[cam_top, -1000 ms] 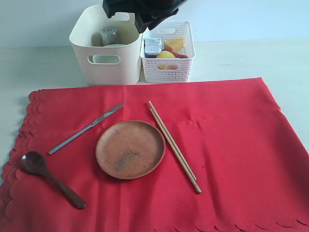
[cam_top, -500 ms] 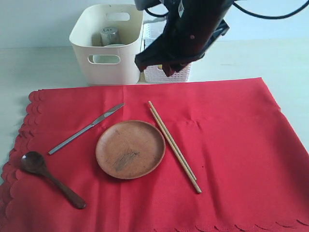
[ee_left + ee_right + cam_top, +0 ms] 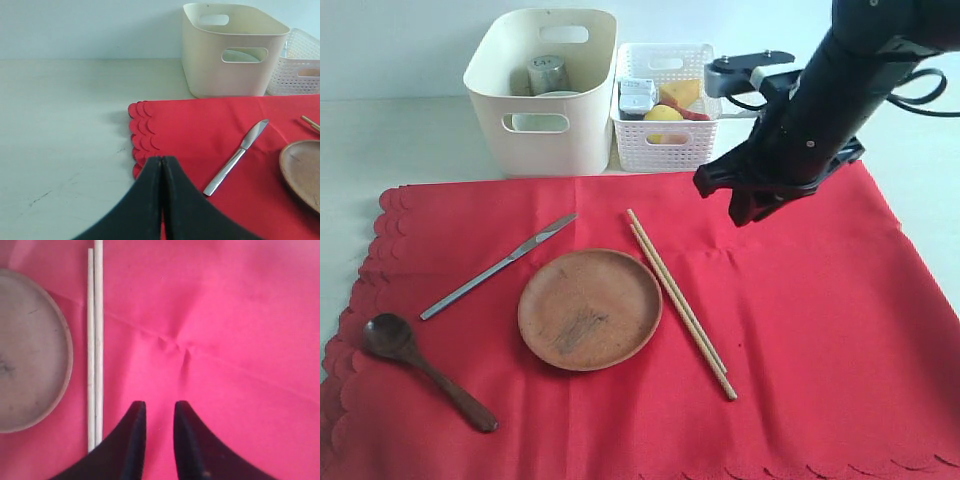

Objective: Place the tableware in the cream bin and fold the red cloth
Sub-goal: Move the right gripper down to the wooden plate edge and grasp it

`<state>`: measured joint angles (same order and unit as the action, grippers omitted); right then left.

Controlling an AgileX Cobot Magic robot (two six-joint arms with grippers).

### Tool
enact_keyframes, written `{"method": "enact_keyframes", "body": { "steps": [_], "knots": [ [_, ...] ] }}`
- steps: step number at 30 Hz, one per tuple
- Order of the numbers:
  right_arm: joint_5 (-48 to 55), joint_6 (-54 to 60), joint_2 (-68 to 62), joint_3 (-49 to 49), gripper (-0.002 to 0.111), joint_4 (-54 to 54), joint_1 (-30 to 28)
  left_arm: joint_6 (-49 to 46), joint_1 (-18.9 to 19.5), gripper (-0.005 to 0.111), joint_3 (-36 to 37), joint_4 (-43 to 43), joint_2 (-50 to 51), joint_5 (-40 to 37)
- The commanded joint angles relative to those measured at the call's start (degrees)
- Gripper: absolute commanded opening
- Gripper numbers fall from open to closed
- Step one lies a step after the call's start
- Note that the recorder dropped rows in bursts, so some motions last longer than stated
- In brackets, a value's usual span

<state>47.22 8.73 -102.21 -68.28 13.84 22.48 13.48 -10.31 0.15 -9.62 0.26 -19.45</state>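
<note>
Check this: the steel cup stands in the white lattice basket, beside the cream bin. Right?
Wrong container: the exterior view shows the steel cup inside the cream bin, beside the white lattice basket.

1. No text, brand or number can be read anywhere;
2. the steel cup (image 3: 547, 72) in the cream bin (image 3: 560, 152) bears dark marks, too small to read;
3. the small milk carton (image 3: 637, 95) carries print, likewise illegible.
</note>
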Motion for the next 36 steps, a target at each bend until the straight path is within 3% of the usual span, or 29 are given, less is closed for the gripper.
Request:
{"method": "enact_keyframes", "body": {
  "steps": [1,6,13,16,23,36],
  "knots": [
    [3.2,13.7,-4.2,0.6,0.02,18.1,-5.0,0.2,-0.3,0.001,-0.2,-0.2,-0.3,0.7],
    [7.6,20.7,-9.2,0.6,0.02,30.3,-8.2,0.2,-0.3,0.001,-0.2,-0.2,-0.3,0.7],
    [15.2,28.3,-13.9,0.6,0.02,40.7,-8.2,0.2,-0.3,0.001,-0.2,-0.2,-0.3,0.7],
    [15.6,28.6,-14.7,0.6,0.024,41.0,-8.2,0.2,-0.3,0.001,-0.2,-0.2,-0.3,0.7],
    [15.4,28.6,-15.7,0.6,0.045,41.4,-7.8,0.2,-0.3,0.001,-0.2,-0.2,-0.3,0.7],
    [12.2,26.6,-18.6,0.6,0.045,42.3,-2.3,0.2,-0.3,0.001,-0.2,-0.2,-0.3,0.7]
  ]
}}
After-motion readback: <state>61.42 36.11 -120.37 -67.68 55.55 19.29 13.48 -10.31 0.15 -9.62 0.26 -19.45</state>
